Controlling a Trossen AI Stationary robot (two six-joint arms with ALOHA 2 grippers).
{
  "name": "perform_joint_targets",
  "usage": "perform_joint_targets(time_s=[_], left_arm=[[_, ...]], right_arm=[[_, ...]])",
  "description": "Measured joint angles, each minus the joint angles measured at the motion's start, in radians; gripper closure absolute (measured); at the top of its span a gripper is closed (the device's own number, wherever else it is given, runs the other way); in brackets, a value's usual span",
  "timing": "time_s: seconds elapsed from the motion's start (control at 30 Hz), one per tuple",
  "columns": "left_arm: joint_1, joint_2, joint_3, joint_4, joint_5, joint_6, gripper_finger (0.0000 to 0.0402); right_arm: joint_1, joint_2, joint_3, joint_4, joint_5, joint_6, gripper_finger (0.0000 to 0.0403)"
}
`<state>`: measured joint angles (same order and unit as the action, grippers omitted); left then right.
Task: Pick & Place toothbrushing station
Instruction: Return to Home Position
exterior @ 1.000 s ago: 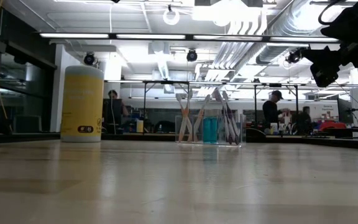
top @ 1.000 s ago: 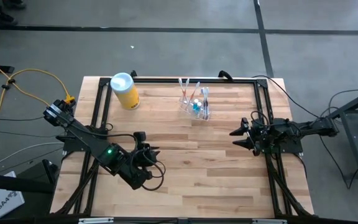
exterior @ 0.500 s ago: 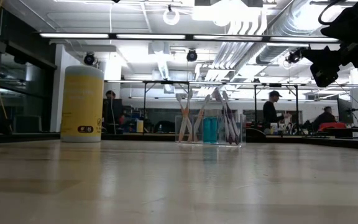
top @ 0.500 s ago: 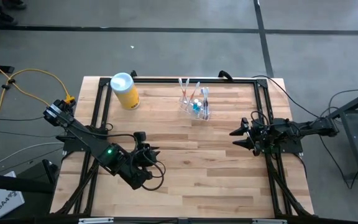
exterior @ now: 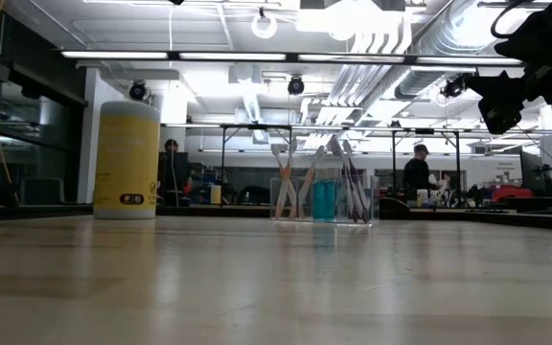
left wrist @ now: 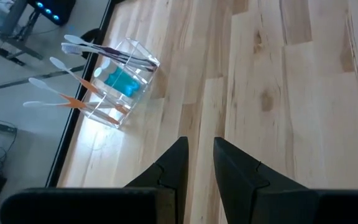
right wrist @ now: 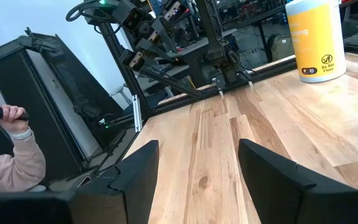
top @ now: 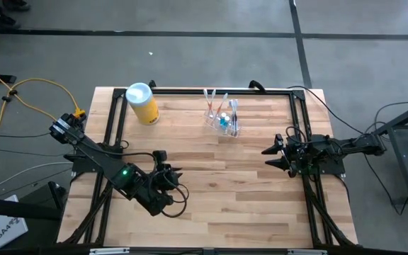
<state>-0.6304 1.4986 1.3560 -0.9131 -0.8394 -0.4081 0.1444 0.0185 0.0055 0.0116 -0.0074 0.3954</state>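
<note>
The toothbrushing station (top: 222,117), a small clear plastic holder with several toothbrushes and a blue tube in it, stands on its base at the table's far middle; it also shows in the low view (exterior: 324,197) and the left wrist view (left wrist: 118,81). My left gripper (top: 178,173) hovers over the table's near left part, its fingers (left wrist: 199,163) nearly shut with a narrow gap, touching nothing. My right gripper (top: 269,157) waits at the table's right side, open and empty, as the right wrist view (right wrist: 197,168) shows.
A yellow canister with a pale blue lid (top: 142,103) stands at the far left of the table. Black frame rails (top: 190,91) run along the table's edges. A person's hand and pink sleeve (right wrist: 11,146) show beyond the table's near side.
</note>
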Motion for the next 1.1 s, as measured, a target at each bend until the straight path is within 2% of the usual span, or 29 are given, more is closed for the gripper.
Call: perform_joint_targets(time_s=[0.27,0.4,0.47,0.6,0.67,0.73,0.93,1.1], left_arm=[[0.0,-0.01,-0.003,0.005,-0.002,-0.034,0.0333],[0.018,-0.011,-0.085,0.153,0.017,0.037,0.0333],[0.043,-0.012,-0.152,0.285,0.099,0.129,0.0333],[0.138,-0.014,-0.27,0.591,0.383,0.317,0.0333],[0.201,-0.015,-0.31,0.679,0.503,0.358,0.0333],[0.26,-0.016,-0.341,0.717,0.581,0.369,0.0333],[0.391,-0.024,-0.442,0.798,0.652,0.352,0.0333],[0.443,-0.135,-0.579,0.802,0.652,0.293,0.0333]], right_arm=[[0.0,0.0,0.0,0.0,0.0,0.0,0.019],[0.0,0.0,0.0,0.002,0.0,0.0,0.0192],[0.0,0.0,0.0,0.002,0.0,0.0,0.0191],[0.0,0.0,0.0,0.004,0.0,0.0,0.0191],[0.0,0.0,0.0,0.004,0.0,0.0,0.0192],[0.0,0.0,0.0,0.004,0.0,0.0,0.0191],[0.0,0.0,0.0,0.005,0.0,0.0,0.0191],[0.0,0.0,0.0,0.005,0.0,0.0,0.019]])
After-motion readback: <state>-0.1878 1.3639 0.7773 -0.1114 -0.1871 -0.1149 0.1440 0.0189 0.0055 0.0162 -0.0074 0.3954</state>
